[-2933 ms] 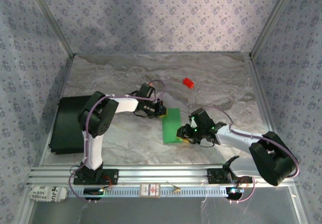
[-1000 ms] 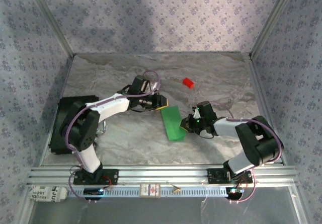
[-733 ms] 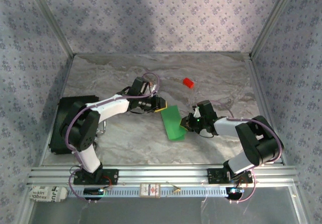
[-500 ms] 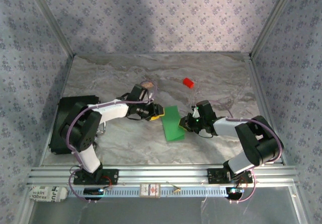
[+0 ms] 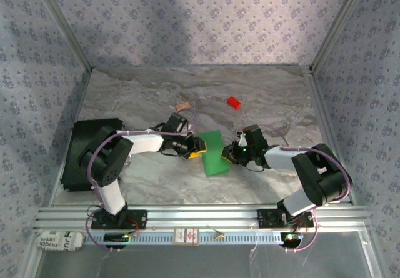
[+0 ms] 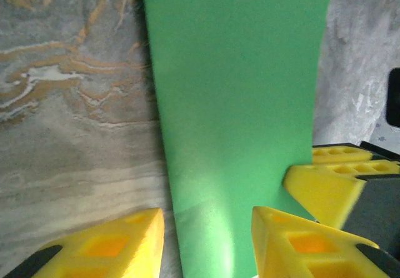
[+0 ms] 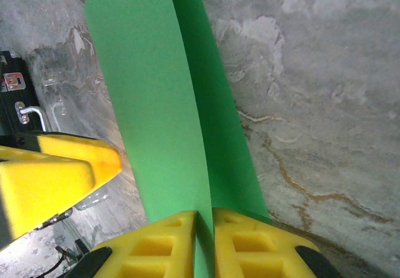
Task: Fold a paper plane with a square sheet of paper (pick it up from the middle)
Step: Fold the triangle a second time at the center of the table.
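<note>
square sheet of paper [image 5: 214, 153] | right hand [image 7: 204, 220] pinching it | left hand [image 6: 206, 220] at its other edge | red block [image 5: 234, 103] behind

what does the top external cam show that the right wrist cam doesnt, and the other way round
Top external extra: both whole arms, the small red block well behind the paper, a black case at the table's left, and the metal rail along the near edge.
Right wrist extra: a close look at the right pincer shut on the sheet's edge, and a lengthwise fold line running up the paper.
Shared: the square sheet of paper, bright green, on the marbled table, with the left pincer at its opposite side.
</note>
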Motion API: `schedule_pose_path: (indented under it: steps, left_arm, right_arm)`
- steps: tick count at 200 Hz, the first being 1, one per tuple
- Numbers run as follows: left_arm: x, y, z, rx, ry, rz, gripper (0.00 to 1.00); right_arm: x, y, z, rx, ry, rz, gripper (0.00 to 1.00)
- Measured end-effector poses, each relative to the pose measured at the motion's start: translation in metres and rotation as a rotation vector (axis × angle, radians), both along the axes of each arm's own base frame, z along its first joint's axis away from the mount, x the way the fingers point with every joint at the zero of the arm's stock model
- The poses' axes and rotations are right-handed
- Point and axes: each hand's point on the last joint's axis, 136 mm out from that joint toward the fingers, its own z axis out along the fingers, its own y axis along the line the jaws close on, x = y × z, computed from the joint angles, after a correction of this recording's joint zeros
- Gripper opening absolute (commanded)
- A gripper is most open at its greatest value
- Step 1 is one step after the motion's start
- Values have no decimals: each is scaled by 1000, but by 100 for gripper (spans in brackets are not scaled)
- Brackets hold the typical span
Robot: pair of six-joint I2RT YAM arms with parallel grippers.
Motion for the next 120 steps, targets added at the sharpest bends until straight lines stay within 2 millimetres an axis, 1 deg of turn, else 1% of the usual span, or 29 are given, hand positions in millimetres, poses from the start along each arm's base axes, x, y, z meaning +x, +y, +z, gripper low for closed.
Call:
schedule_pose_path:
  steps: [12,34,78,120]
  left_arm:
    - [0,-1,-5,3,11,3,40]
    - [0,-1,-5,2,14,9,39]
    - [3,-4,-6,-11,19,18,30]
    - [5,-8,-7,-32,22,22,27]
  right_arm:
    - [0,0,0,0,0,0,15]
    - [0,0,0,0,0,0,15]
    - [0,0,-1,1,3,-3,14]
    - [-4,-3,-5,-4,13,-6,14]
